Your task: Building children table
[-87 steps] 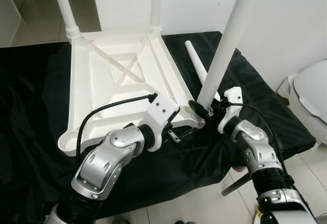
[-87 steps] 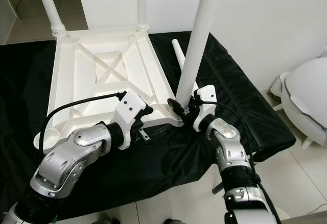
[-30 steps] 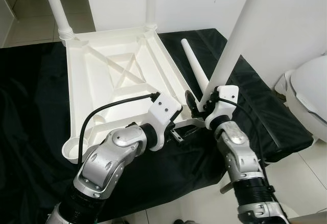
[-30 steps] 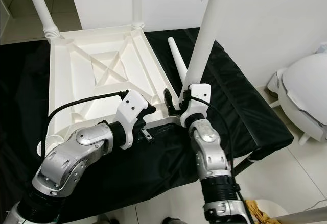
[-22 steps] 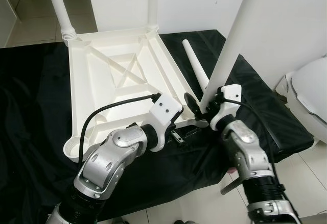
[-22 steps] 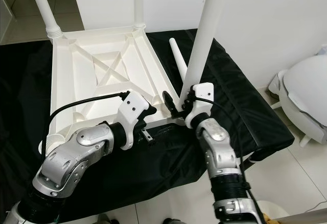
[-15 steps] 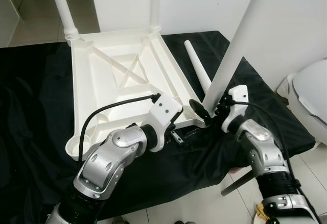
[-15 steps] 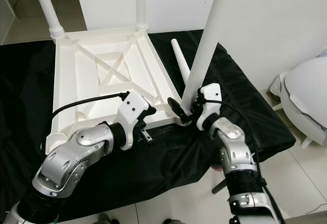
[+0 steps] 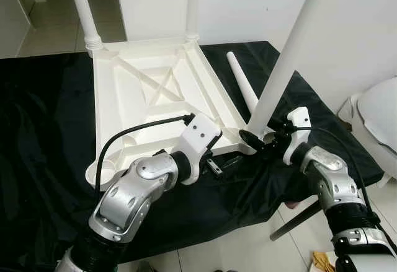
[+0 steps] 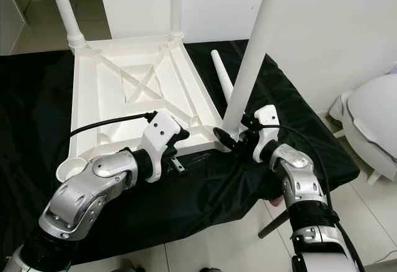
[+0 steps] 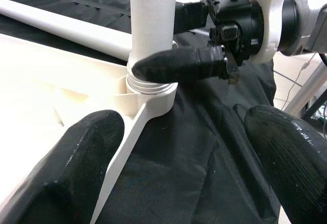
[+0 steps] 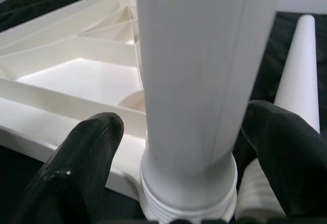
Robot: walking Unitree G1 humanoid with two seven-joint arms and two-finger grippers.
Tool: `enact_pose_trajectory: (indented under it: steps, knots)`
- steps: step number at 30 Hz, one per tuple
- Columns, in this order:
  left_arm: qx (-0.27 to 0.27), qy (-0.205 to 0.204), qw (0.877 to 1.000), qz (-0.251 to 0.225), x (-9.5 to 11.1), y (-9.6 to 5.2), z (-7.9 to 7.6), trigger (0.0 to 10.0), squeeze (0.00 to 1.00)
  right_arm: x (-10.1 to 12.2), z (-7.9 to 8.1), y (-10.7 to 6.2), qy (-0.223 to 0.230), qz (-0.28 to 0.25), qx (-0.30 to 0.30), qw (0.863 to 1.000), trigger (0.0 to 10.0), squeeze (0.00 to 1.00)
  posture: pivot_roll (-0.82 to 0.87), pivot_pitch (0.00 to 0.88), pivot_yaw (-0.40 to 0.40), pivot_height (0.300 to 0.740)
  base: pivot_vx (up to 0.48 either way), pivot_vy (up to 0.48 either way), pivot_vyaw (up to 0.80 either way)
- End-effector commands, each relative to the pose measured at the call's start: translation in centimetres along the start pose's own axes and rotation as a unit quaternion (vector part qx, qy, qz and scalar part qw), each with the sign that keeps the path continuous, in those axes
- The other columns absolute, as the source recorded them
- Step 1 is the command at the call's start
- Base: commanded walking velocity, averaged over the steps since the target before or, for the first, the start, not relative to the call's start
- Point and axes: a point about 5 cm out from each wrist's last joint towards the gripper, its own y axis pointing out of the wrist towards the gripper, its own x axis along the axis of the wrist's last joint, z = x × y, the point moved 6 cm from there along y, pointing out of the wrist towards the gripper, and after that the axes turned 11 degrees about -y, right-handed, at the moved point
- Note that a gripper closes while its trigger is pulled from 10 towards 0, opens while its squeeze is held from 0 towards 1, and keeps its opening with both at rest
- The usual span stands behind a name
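Observation:
The white table top [image 9: 124,98] lies upside down on a black cloth [image 9: 37,117]. Two legs [image 9: 84,12] [image 9: 192,5] stand in its far corners. A third leg [image 9: 279,80] stands upright in the near right corner. My right gripper [image 9: 253,137] is open around its base just above the threaded collar, one finger [image 11: 179,63] across the front. The wrist view shows that leg [image 12: 204,81] between both fingers. My left gripper [image 9: 214,163] is open at the table's near edge, beside that corner. A loose leg [image 9: 242,83] lies on the cloth to the right.
The near left corner socket [image 9: 99,174] holds no leg. A white rounded fixture [image 9: 381,117] stands on the tiled floor to the right. A dark metal bar [image 9: 298,219] slants below the cloth's front edge. White walls rise behind.
My right wrist has turned slightly beside the leg's base, staying on its right, elbow moving outward. The view has shifted slightly. The left arm stays put.

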Motion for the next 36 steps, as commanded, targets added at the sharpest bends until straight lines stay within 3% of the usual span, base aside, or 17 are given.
enact_pose_trajectory:
  steps: [1, 8, 9, 11, 12, 24, 25, 36]
  knots:
    - [-0.007, 0.004, 1.0, 0.002, 0.0, 0.0, -0.2, 10.0, 0.0, 0.1, -0.3, 0.1, 0.008, -0.011, -0.004, 1.0, 10.0, 0.0, 0.0, 0.042, -0.013, 0.74, 0.0, 0.0, 0.0]
    - [-0.007, 0.006, 1.0, 0.002, 0.1, 0.0, -0.2, 10.0, 0.0, 0.0, -0.5, 1.0, 0.006, -0.016, -0.013, 1.0, 10.0, 0.0, 0.0, 0.043, -0.006, 0.74, 0.0, 0.0, 0.0]
    - [-0.007, 0.006, 1.0, 0.002, 0.1, 0.0, -0.2, 10.0, 0.0, 0.0, -0.5, 1.1, 0.008, -0.018, -0.014, 1.0, 3.9, 0.0, 0.0, 0.046, -0.006, 0.74, 0.0, 0.0, 0.0]
    - [-0.007, 0.006, 1.0, 0.002, 0.1, 0.0, -0.2, 10.0, 0.0, 0.0, -0.5, 1.1, 0.01, -0.02, -0.013, 1.0, 3.9, 0.0, 0.0, 0.046, -0.006, 0.74, 0.0, 0.0, 0.0]
    - [-0.006, 0.006, 1.0, 0.002, 0.1, 0.0, -0.1, 10.0, 0.0, -0.2, -0.4, 1.2, 0.011, -0.017, -0.011, 1.0, 0.0, 0.0, 0.01, 0.047, -0.006, 0.74, 0.0, 0.0, 0.0]
    - [0.0, 0.001, 1.0, 0.0, 0.2, -0.1, -0.1, 10.0, 0.0, -0.6, -0.2, 0.9, 0.021, -0.022, -0.01, 0.999, 0.0, 0.0, 0.0, 0.07, -0.011, 0.74, 0.0, 0.0, 0.0]
    - [0.0, 0.001, 1.0, 0.0, 0.2, -0.1, 0.0, 10.0, 0.0, -0.7, -0.2, 0.9, 0.022, -0.017, -0.016, 0.999, 10.0, 0.0, 0.0, 0.077, -0.009, 0.74, 0.0, 0.0, 0.0]
    - [0.003, -0.003, 1.0, 0.0, 0.1, -0.2, 0.1, 10.0, 0.0, -0.3, -1.1, 1.7, 0.04, -0.009, -0.107, 0.993, 10.0, 0.0, 0.0, 0.092, -0.002, 0.74, 0.0, 0.0, 0.0]
